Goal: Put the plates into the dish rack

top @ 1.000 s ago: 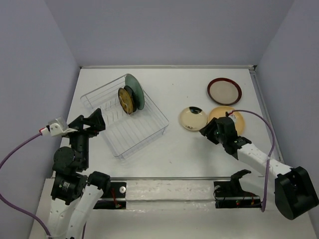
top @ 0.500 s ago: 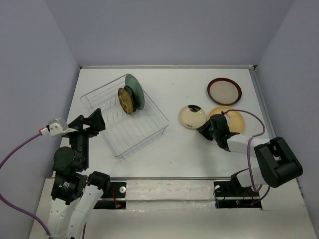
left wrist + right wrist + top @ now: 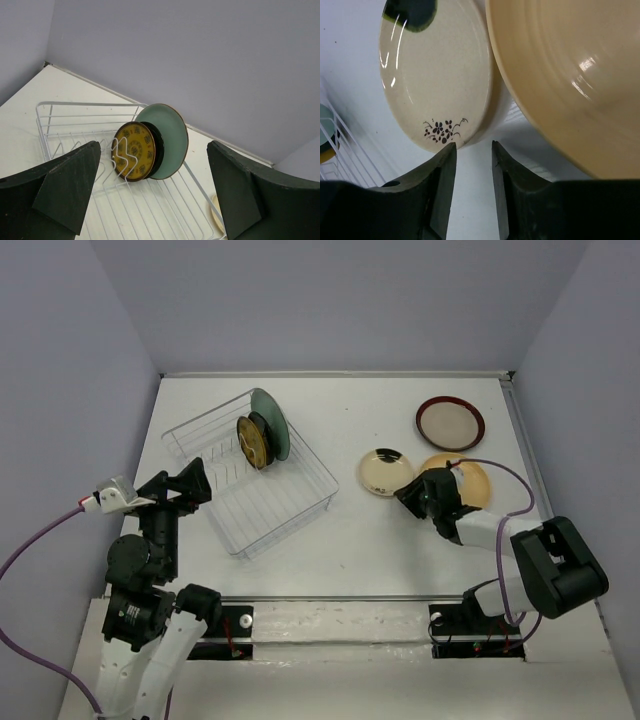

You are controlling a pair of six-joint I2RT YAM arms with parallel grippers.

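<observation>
While your white wire dish rack (image 3: 262,512) holds a mint-green round plate (image 3: 170,132), a small black plate (image 3: 159,148) and a yellow patterned plate (image 3: 133,150) upright, the left claw (image 3: 198,483) gapes released. The right claw (image 3: 474,145), narrowly parted and empty, is at the rim of the cream round plate (image 3: 435,75) on the desk (image 3: 350,550).

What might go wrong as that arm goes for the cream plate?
The right gripper sits at the rim of the cream plate with its fingers narrowly apart, so it may push the plate instead of gripping it. The orange plate lies close alongside, so a lift could knock or drag it.
</observation>
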